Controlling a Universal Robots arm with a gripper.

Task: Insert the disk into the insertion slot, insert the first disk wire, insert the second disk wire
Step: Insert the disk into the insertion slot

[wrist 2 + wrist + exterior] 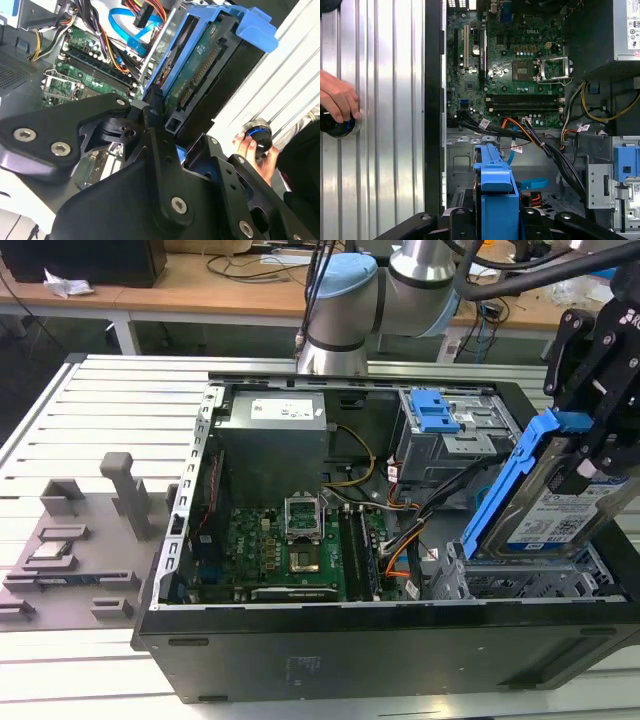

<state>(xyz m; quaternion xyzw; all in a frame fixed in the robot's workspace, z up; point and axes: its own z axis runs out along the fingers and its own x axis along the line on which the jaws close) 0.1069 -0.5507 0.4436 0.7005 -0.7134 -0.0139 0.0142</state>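
My gripper [592, 462] is shut on the disk [560, 520], a silver drive with a white-and-blue label in a bright blue carrier [495, 192]. The disk hangs tilted, its lower end at the open top of the insertion slot [500, 582], a perforated silver cage in the case's front corner on the exterior view's right. Its green circuit side [200, 65] faces the second wrist camera. The first disk wire [397, 540], an orange, red and black bundle, lies loose beside the cage. The second disk wire [127, 37], a flat light blue cable [532, 184], curls next to it.
A taller grey cage with a blue latch [437, 410] stands behind the slot. The motherboard [290, 550] and power supply [275, 430] occupy the rest of the case. A person's hand [337, 97] holds a round black knob [337, 125] on the ribbed table outside the case. Grey fixtures [70, 540] sit on the exterior view's left.
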